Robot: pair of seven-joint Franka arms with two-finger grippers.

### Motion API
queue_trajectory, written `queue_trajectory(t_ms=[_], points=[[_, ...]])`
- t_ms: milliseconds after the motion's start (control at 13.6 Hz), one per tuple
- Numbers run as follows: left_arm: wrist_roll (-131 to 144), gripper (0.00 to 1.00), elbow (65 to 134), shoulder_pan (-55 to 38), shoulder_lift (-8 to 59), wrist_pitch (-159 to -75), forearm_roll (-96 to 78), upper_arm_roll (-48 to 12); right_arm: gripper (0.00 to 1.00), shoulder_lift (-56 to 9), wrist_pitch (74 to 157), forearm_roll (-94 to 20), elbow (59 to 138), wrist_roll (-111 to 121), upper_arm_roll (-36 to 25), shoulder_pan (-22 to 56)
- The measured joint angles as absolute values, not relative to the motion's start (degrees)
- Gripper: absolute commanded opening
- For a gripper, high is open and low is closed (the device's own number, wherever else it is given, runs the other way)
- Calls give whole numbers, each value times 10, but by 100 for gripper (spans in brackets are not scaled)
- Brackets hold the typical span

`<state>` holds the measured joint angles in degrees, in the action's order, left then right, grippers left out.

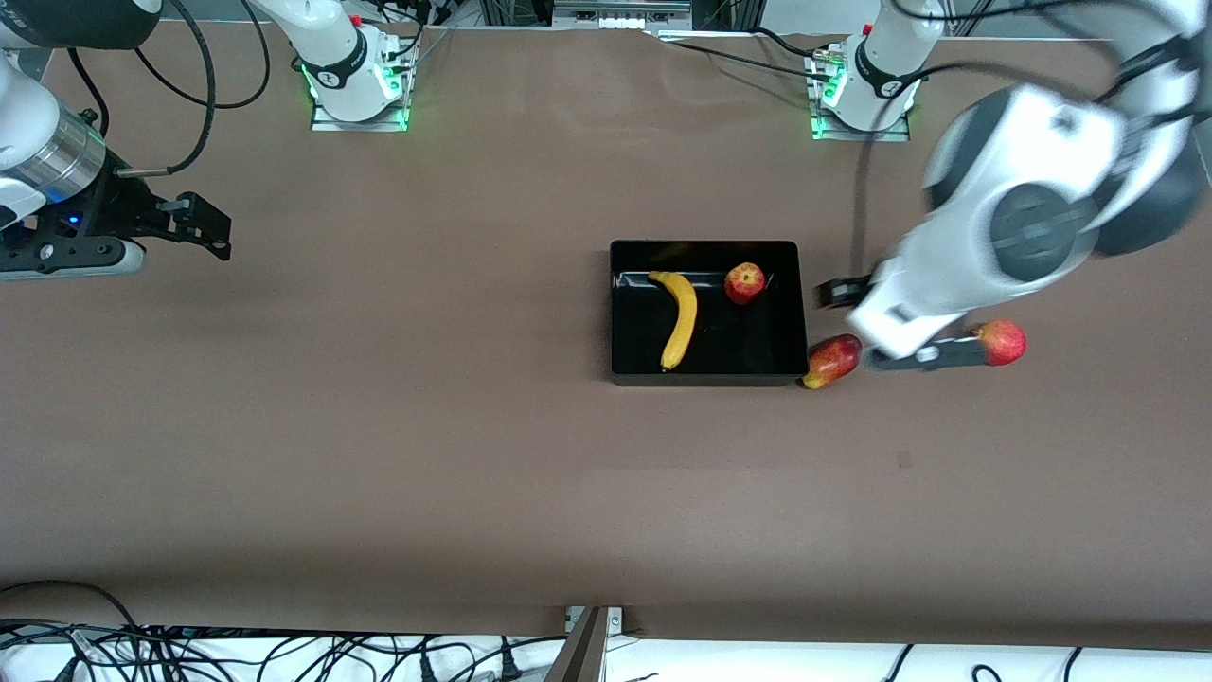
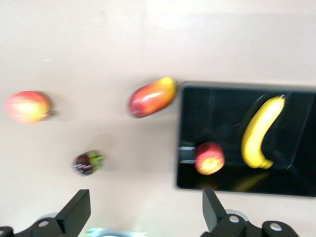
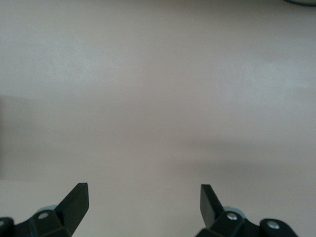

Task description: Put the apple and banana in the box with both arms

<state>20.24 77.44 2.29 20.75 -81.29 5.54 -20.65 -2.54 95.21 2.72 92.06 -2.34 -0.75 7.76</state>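
White and black-banded, left arm (image 1: 1023, 218) bent down from its base at the top of the front view, blurred, forearm high over the surface just beside the box (image 1: 706, 374) on the left arm's end. Left pincer (image 2: 143, 212) empty, fingers (image 2: 76, 210) spread wide, hanging over bare brown surface (image 1: 379, 426) next to the box; in the front view mostly hidden under the forearm. Right arm (image 1: 47, 161) parked at the right arm's end of the surface, waiting, well apart from the fruit; right pincer (image 3: 143, 205) also wide and empty, over plain surface. Glossy black box near the middle, with the yellow banana (image 1: 678, 318) lying inside toward the right arm's end and the red apple (image 1: 745, 282) inside too, near the corner closest to the left arm's base. Outside, touching or just beside the box wall: elongated red-and-yellow fruit (image 1: 832, 361). Round red-pink fruit (image 1: 1001, 342) farther toward the left arm's end, partly covered by the arm. Small dark purple fruit with a green cap (image 2: 88, 162), seen from the left wrist only. No readable writing anywhere. Brown matte surface; green lights at both bases (image 1: 358, 90); tangled black cables (image 1: 284, 654) along the edge nearest the front camera.
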Motion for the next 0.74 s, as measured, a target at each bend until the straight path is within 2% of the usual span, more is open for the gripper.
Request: queue_trajectory(t_ms=[221,368,516,737], points=[[80,100,772,74,173,-792,55,-182,100,-26,952,27,921,-23,-7,77],[28,100,789,39,136,-807,49,-100,100,-26,952,27,921,-23,-7,77],[13,100,839,5,73,-848,33,-35,100,-26,952,27,920,-23,-7,77],[7,100,914,-2,-5,-867,32,-14,100,-26,952,27,920,-23,-7,77]])
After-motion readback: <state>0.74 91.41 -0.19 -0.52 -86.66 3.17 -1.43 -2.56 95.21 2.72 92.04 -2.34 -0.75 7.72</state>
